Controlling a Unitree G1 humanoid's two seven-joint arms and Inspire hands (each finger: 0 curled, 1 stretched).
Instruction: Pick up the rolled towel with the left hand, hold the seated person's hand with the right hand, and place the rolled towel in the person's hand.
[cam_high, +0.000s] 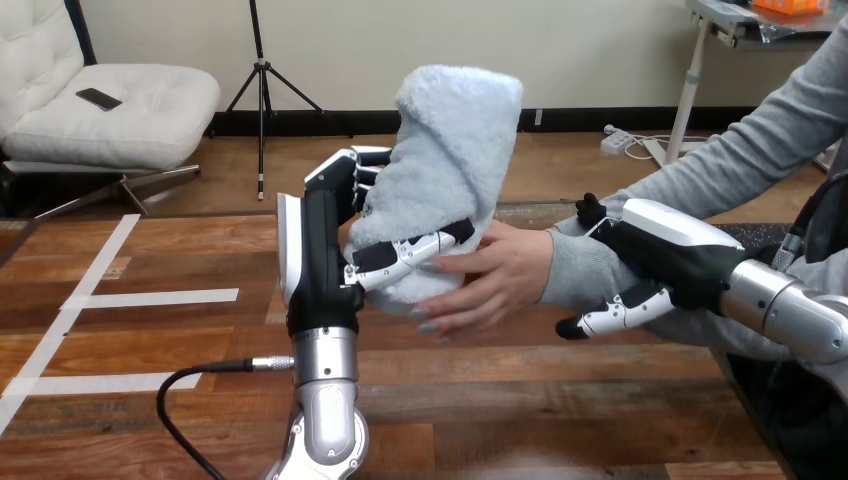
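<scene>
A pale blue rolled towel (450, 170) stands upright above the table's middle. My left hand (325, 240) is shut on it, thumb across its lower front and fingers behind it. The person's hand (495, 280) reaches in from the right, palm against the towel's lower right side, fingers spread under it. My right hand (660, 255) is curled round the person's wrist in its grey sleeve, fingers over the top and thumb below.
The wooden table (150, 400) has white tape lines (150, 298) at the left. The person's grey-sleeved forearm (740, 150) slants down from the upper right corner.
</scene>
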